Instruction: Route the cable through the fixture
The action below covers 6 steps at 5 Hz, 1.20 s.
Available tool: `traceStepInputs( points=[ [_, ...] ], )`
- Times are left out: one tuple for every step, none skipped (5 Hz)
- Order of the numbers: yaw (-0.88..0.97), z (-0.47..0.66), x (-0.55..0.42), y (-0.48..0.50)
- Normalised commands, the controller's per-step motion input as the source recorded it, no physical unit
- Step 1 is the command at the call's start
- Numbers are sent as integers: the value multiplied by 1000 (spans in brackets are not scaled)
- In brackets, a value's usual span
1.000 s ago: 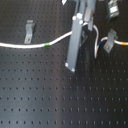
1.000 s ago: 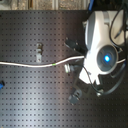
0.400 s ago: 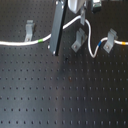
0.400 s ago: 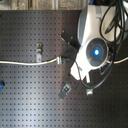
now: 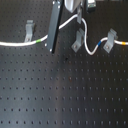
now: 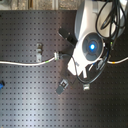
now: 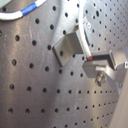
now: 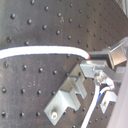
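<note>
The white cable (image 5: 15, 43) runs from the first exterior view's left past its green band (image 5: 37, 40) up to my gripper (image 5: 76, 18). From there it loops down (image 5: 90, 50) beside the middle fixture clip (image 5: 77, 40). It then passes a blue band (image 5: 99, 44), the right clip (image 5: 110, 38) and a yellow band (image 5: 122, 43). The gripper is shut on the cable. Both wrist views show the cord pinched at the fingertips (image 7: 93, 60) (image 8: 90, 59) next to a metal clip (image 7: 70, 47) (image 8: 62, 102). In the second exterior view the arm (image 6: 91, 46) hides the grip.
A third clip (image 5: 30, 31) stands at the first exterior view's left, just behind the cable. A long black part (image 5: 54, 27) hangs from the arm beside the gripper. The black perforated board (image 5: 65, 95) spreads toward the front. More clips show in the second exterior view (image 6: 39, 49) (image 6: 63, 86).
The gripper has moved toward the back of the board with the cable in it. The cable's loop now hangs beside the middle clip.
</note>
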Motion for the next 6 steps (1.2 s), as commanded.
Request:
traceStepInputs(
  points=[
    [0, -36, -242, -262],
    [49, -41, -348, -210],
    [151, -2, -304, -71],
    [220, -89, -304, -82],
    [29, 3, -126, 2],
    [23, -1, 31, 14]
  ],
)
